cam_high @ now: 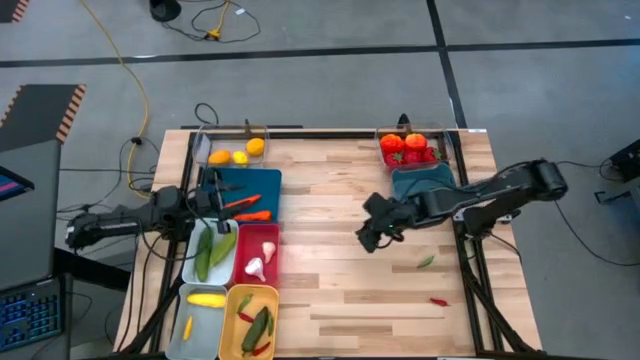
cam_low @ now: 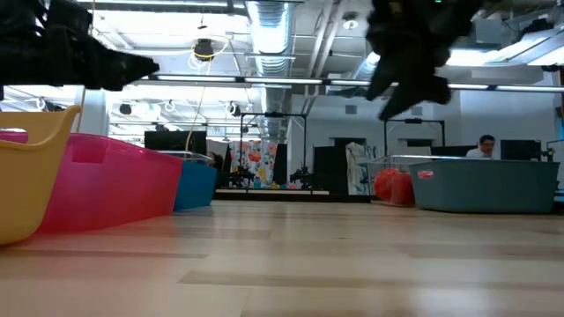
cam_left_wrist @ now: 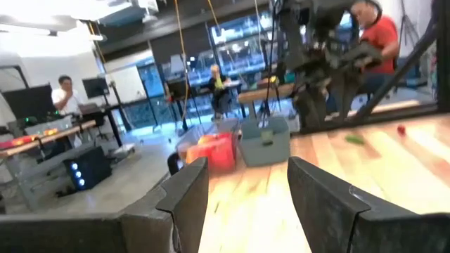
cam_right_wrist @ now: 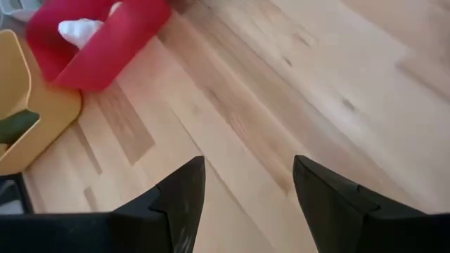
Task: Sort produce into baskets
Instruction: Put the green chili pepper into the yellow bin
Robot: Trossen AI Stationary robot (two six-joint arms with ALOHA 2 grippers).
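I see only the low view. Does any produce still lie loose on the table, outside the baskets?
Observer: Yes, two pieces: a small green chilli and a small red chilli, both on bare wood on the right arm's side.
Operator: Does the right gripper hold something?
Observer: No. The right gripper is open and empty, above bare wood near the table's middle.
Operator: And the left one?
Observer: The left gripper is also open and empty, at the edge of the dark blue basket.
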